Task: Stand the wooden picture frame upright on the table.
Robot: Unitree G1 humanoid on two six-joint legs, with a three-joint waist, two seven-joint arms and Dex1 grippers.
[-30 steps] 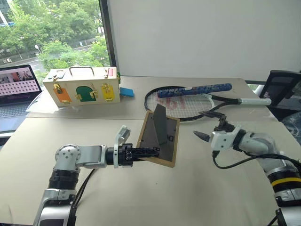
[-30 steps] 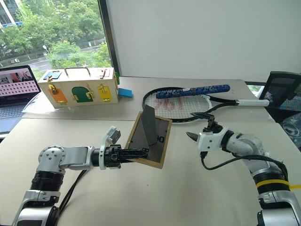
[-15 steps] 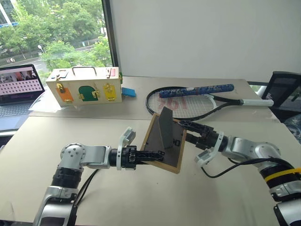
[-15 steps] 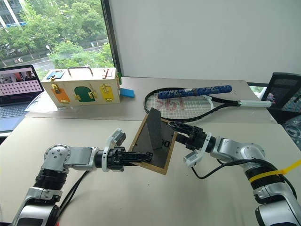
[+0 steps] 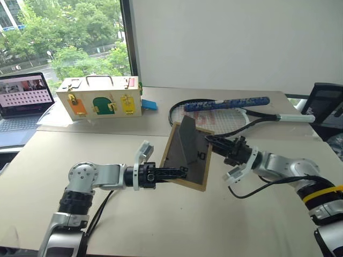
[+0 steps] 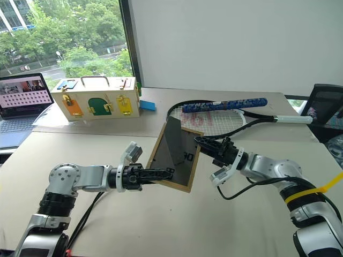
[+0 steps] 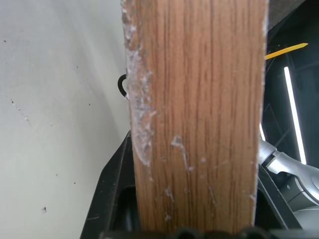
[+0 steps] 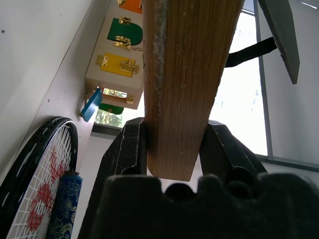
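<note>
1. Left gripper point(image 5: 179, 172): clamped on the lower edge of the wooden picture frame point(image 5: 187, 155); in the left wrist view its black fingers point(image 7: 113, 189) sit tight against both faces of the wood.
2. Right gripper point(image 5: 213, 143): closed on the frame's right edge; the right wrist view shows its fingers point(image 8: 127, 149) pressing either side of the wooden rail.
3. Wooden picture frame: held above the tabletop point(image 5: 161, 225) between the two grippers, near the middle of the scene, tilted with its top leaning away from the camera. It does not touch the surface.
4. Appearance: light-wood border, dark grey back panel facing the camera, and a grey fold-out stand point(image 5: 187, 140) swung out from the back. The wood grain shows pale scuffs in the left wrist view.
5. Hidden: the frame's front face is turned away, so its photo cannot be seen. Small markings on the back panel are too small to read.
6. Surroundings: a wooden latch box point(image 5: 100, 97) with coloured doors and a racket point(image 5: 225, 115) lie on the far side of the tabletop; the racket head is partly covered by the frame. A laptop point(image 5: 24, 104) is cut off at the left edge.
</note>
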